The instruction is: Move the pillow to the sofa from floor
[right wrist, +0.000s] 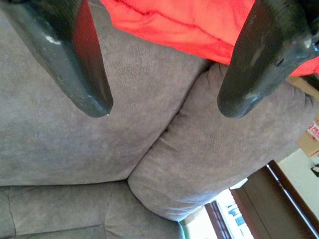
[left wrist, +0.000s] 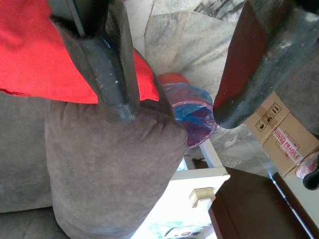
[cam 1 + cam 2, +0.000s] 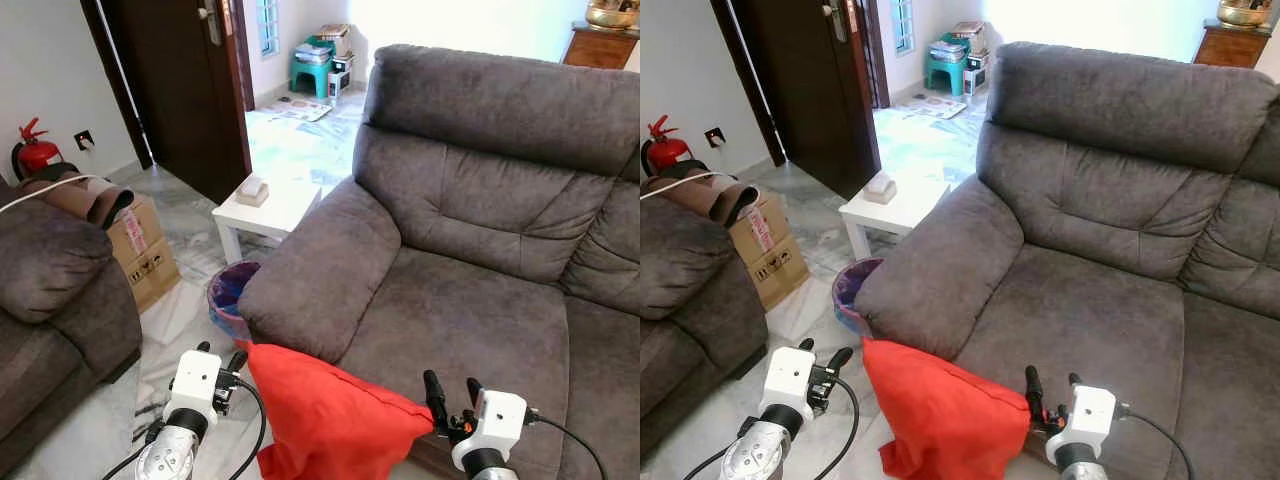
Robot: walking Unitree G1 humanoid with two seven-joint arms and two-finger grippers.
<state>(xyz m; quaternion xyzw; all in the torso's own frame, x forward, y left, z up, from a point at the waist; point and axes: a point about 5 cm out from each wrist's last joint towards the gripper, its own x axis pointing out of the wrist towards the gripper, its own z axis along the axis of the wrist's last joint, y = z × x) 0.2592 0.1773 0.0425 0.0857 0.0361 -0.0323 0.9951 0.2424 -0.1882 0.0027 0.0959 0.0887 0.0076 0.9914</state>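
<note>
A red pillow [image 3: 320, 415] stands on the floor in front of the grey sofa [image 3: 470, 310], near the front of its left armrest [image 3: 320, 270]. It sits between my two grippers. My left gripper [image 3: 220, 355] is at the pillow's left corner, open, with one finger against the fabric; in the left wrist view the pillow [image 2: 45, 55] lies beside that finger [image 2: 107, 64]. At the pillow's right corner my right gripper [image 3: 452, 392] is open over the seat's front edge. The right wrist view has the pillow [image 1: 184, 22] behind the spread fingers, with nothing between them.
A white side table [image 3: 285, 215] with a tissue box [image 3: 252, 190] stands left of the armrest. A purple-lined bin [image 3: 230, 290] is below it. A cardboard box [image 3: 145, 250] and another sofa [image 3: 50, 290] are at the left. A dark door [image 3: 180, 80] stands behind.
</note>
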